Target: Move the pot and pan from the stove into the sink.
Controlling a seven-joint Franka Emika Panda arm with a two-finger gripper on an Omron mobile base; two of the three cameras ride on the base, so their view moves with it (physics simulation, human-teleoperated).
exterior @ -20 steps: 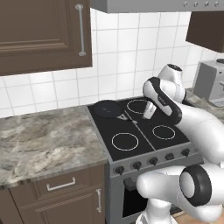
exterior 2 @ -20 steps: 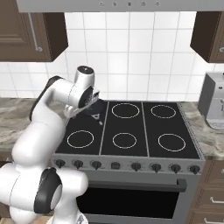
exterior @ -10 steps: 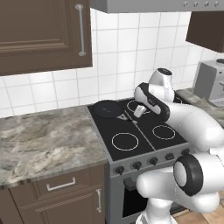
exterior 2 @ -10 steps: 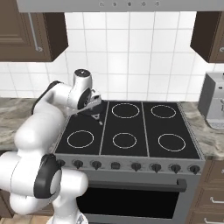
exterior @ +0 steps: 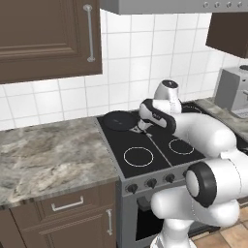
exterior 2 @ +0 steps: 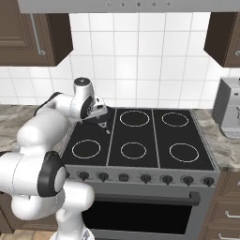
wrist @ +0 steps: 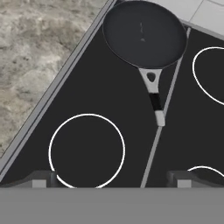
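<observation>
The pan (wrist: 144, 33) is black, shallow and round, and lies on the rear-left burner of the stove (wrist: 109, 92). Its straight handle (wrist: 153, 94) points toward my hand. The base views show the pan (exterior: 120, 120) beside the hand and the stove (exterior 2: 140, 136) with its black glass top. My gripper (wrist: 111, 179) hovers open above the stove, just short of the handle's end, with nothing between its fingertips (wrist: 41, 179). In the left base view the gripper (exterior: 142, 127) hangs right of the pan. The pot and the sink are out of view.
A grey marbled counter (exterior: 43, 155) runs left of the stove. A grey appliance (exterior 2: 229, 110) stands on the counter at the right. Dark wall cabinets (exterior: 43, 38) and a range hood (exterior 2: 122, 5) hang above. Black knobs (exterior 2: 124, 177) line the stove's front.
The arm has swung left across the stove and lowered the hand toward the pan's handle. The jaws have stayed wide apart. The pan has not moved.
</observation>
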